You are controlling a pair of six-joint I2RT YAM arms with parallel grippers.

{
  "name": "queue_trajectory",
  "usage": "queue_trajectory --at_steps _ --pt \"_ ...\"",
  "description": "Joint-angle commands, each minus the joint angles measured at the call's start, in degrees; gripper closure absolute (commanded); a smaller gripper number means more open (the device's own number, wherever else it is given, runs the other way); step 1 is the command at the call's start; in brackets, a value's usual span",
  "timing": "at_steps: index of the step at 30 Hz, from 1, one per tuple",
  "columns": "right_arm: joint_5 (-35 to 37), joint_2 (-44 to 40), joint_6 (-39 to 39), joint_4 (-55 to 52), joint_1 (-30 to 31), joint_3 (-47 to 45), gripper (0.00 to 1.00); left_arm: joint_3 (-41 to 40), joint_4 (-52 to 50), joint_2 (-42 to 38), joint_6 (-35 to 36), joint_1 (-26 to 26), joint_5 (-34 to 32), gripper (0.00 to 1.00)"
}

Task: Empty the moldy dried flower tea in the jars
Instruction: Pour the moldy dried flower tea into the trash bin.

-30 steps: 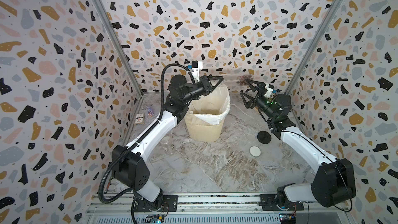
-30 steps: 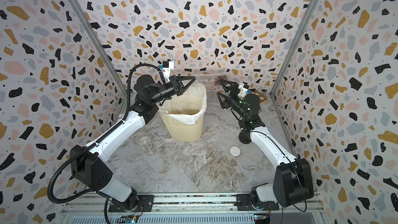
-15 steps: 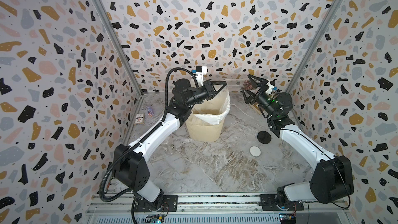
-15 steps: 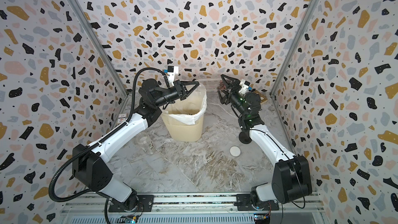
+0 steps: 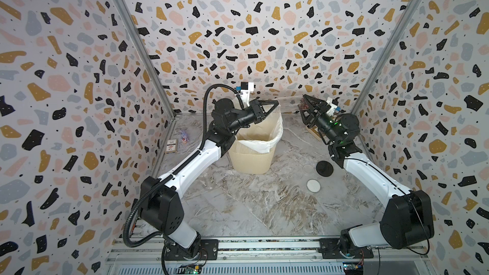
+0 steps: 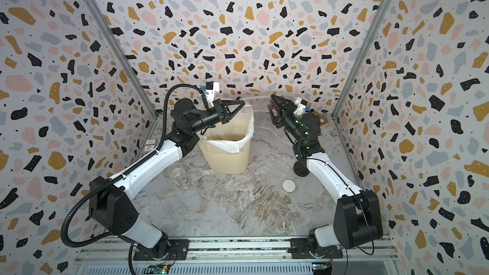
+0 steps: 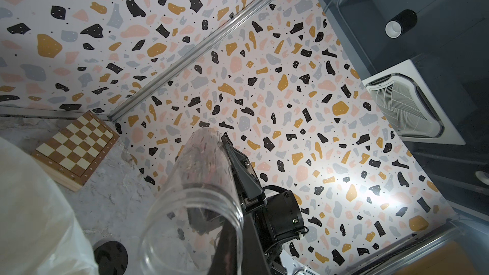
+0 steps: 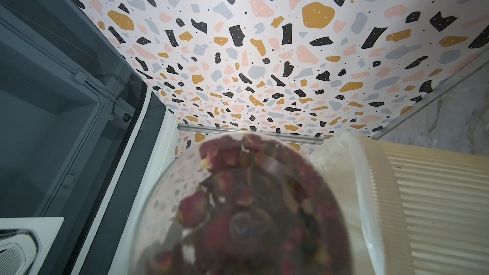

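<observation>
Terrazzo-patterned walls [image 5: 238, 35] enclose a marbled table [image 5: 251, 207]. You have the left gripper [image 5: 274, 105] clenched on the mouth rim of the tall jar [image 7: 201, 170], with a finger showing inside the opening. The right gripper [image 5: 304, 105] is clamped on the jar's closed base end. The jar is lidless and hangs roughly level in the air between the two grippers. Its mouth end is above the far rim of the cream bin [image 5: 251, 157].

The dried flower tea [image 8: 238, 207] lies at the base end, by the right gripper and away from the mouth.

The bin stands below your left wrist, with a white bag [image 5: 264, 141] folded over its rim. Beside the right arm, a black lid [image 5: 324, 168] and a clear lid [image 5: 308, 167] lie just beside each other, with a white lid [image 5: 313, 185] nearer the front. A second clear jar [image 6: 180, 175] stands by the left forearm. A chessboard [image 7: 76, 149] lies in the far right corner, and a small card box [image 5: 172, 146] lies by the left wall.
</observation>
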Motion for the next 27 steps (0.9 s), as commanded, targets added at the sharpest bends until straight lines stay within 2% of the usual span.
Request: queue_trajectory --at_steps 1,4,6,7,9,11,13,16,20,24,27 --pt "0.0 -0.5 -0.3 2.6 -0.3 1.9 0.47 -0.4 4.0 -2.0 -0.2 -0.2 0.7 1.0" --pt "0.1 -0.6 -2.0 0.9 -0.3 2.7 0.47 -0.4 3.6 -2.0 -0.8 -0.2 0.8 0.98" --pt "0.1 -0.7 -4.8 -1.3 -0.3 4.0 0.48 -0.5 3.2 -2.4 -1.0 -0.1 0.4 0.78" --pt "0.0 -0.9 -6.6 -3.9 -0.3 5.2 0.48 -0.5 2.8 -2.6 -0.8 0.0 0.2 0.73" --pt "-0.2 -1.0 -12.5 -11.5 -0.2 8.7 0.48 0.3 -2.0 -3.6 1.0 0.2 -0.9 0.54" --pt "0.8 -1.0 -15.7 -14.8 0.0 10.3 0.48 1.0 -8.2 -5.3 4.0 0.5 -3.0 0.4" --pt "1.1 -0.6 -17.0 -15.6 0.0 10.8 0.48 0.8 -11.7 -7.0 5.5 1.4 -4.8 0.32" --pt "1.6 0.6 -21.0 -19.6 0.4 13.1 0.49 0.5 -16.6 -8.9 6.1 3.7 -5.8 0.32" --pt "3.2 2.8 -26.2 -24.1 1.9 17.0 0.49 1.3 -27.1 -11.4 10.4 6.1 -6.7 0.34" --pt "3.1 5.3 -27.7 -24.8 3.3 18.1 0.49 -1.9 -28.1 -15.0 11.2 9.2 -6.7 0.34" --pt "3.1 6.9 -29.0 -24.7 4.6 18.7 0.49 -3.4 -28.6 -16.7 11.3 11.7 -4.3 0.34"
